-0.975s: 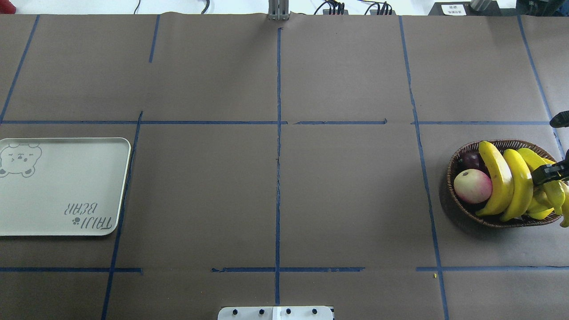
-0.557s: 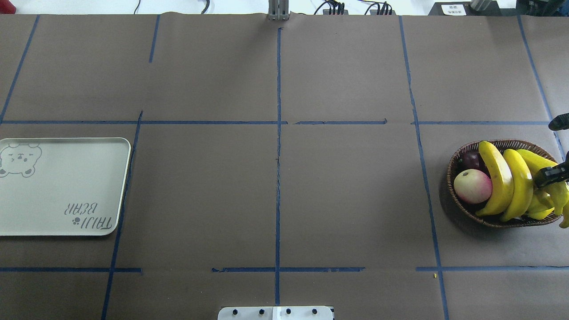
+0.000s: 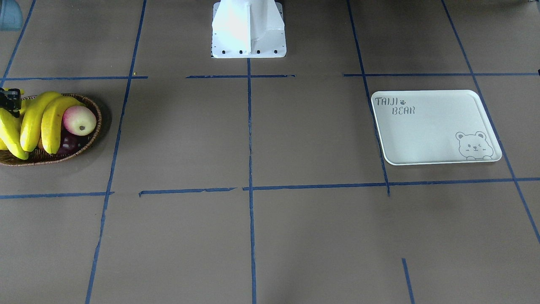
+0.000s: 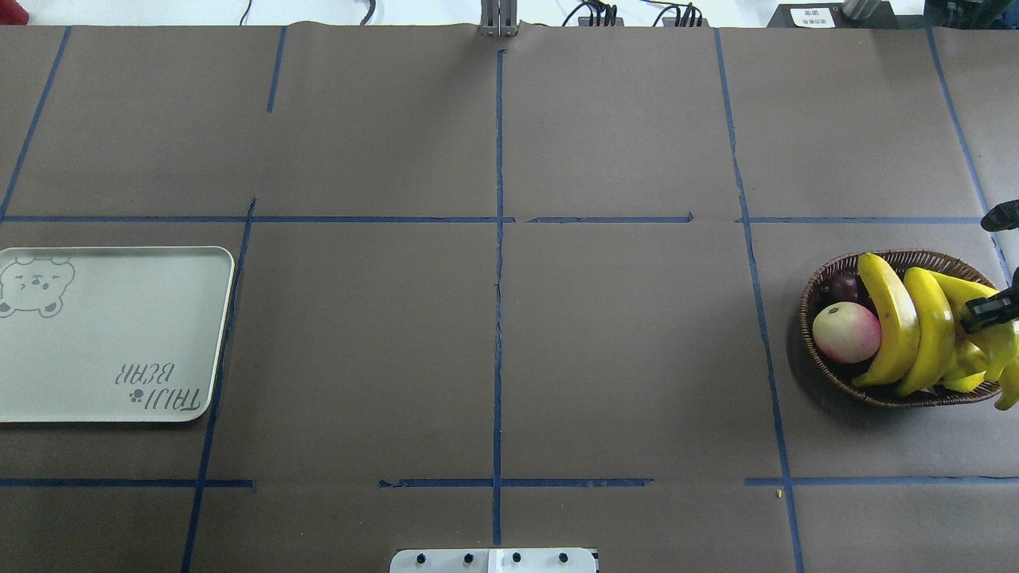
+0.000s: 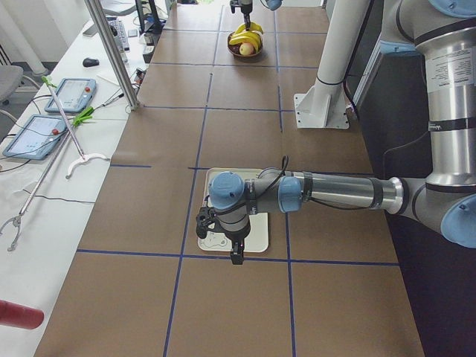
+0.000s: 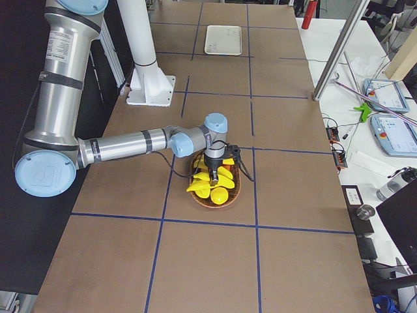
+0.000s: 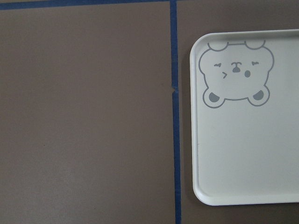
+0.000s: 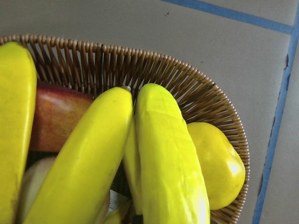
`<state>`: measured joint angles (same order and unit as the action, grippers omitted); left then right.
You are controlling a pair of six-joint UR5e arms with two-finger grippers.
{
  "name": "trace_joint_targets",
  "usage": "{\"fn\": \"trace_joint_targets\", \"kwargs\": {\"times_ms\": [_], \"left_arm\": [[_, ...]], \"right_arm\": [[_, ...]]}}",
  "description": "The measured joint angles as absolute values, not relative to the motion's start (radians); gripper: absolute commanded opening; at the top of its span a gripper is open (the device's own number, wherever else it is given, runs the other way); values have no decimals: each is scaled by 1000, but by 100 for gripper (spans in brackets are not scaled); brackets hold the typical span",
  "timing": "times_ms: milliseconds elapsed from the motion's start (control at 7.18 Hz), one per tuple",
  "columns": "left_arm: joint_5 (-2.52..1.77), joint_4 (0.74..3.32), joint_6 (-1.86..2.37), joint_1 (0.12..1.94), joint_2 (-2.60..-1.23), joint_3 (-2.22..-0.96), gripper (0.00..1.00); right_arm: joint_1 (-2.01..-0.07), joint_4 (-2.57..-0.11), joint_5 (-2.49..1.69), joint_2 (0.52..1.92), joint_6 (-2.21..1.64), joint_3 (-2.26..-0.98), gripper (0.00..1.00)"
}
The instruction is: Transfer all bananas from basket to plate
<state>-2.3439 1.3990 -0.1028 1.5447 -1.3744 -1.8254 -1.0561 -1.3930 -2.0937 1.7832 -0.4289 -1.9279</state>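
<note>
Several yellow bananas [image 4: 896,318] lie piled in the brown wicker basket [image 4: 810,296] at the table's right end; they fill the right wrist view [image 8: 168,163]. My right gripper [image 4: 995,263] hangs over the basket's right side. Its jaws stand apart: one finger [image 4: 987,309] is on the bananas, the other close by. It holds nothing. The white bear plate [image 4: 119,334] sits bare at the left end. My left gripper [image 5: 223,245] hovers just off the plate's [image 7: 247,154] outer end. It shows only in the exterior left view, so I cannot tell its state.
A red-yellow apple [image 4: 845,333] and a dark purple fruit [image 4: 842,286] lie in the basket's left part. A plump yellow mango-like fruit [image 8: 217,168] lies by its rim. The robot base [image 3: 249,29] stands at the table's near middle edge. Blue tape lines cross the brown table.
The right gripper's finger on the bananas has shifted slightly up and to the right in the overhead view. The rightmost bananas have shifted a little. The plate has not moved.
</note>
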Motion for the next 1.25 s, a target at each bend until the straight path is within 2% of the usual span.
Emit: {"fn": "trace_joint_targets", "kwargs": {"times_ms": [836,1253], "left_arm": [[-2344,1403,-106,1533,-1380,-1848,100],[-2344,1405,-100,1525,-1476,-1849,100]], "right_arm": [[-1198,-1436,-2167,1751,-408,-2073,2],[-1175,-1432,-2294,1663,-411,-2078,1]]}}
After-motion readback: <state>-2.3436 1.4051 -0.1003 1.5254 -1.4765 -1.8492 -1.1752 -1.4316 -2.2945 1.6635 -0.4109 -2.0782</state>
